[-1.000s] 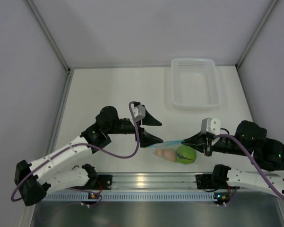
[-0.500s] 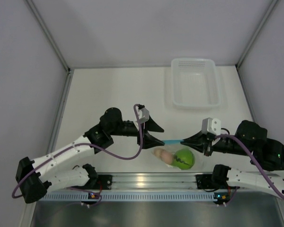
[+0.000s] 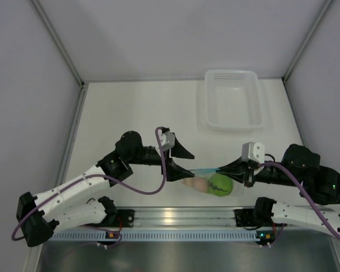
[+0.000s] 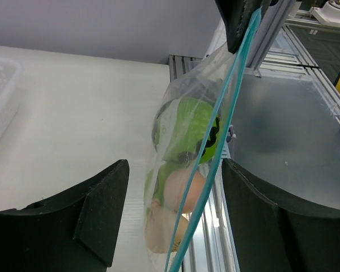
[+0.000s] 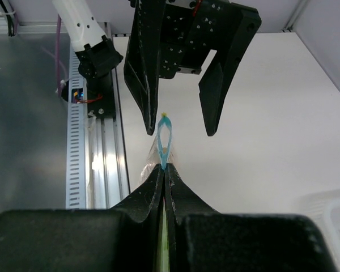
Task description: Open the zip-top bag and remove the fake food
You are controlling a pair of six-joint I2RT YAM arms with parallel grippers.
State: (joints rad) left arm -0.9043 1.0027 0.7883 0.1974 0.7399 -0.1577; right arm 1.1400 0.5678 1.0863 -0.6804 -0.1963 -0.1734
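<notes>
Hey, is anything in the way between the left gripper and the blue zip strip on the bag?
Nothing visible does. The left gripper is open, and the blue strip of the zip-top bag sits in the gap between that gripper's fingers, its other end pinched by the right gripper.

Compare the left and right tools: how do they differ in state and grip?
The left tool is open; the right tool is shut. The right tool pinches the blue strip of the zip-top bag; the left tool only straddles that strip. Both are black and face each other.
</notes>
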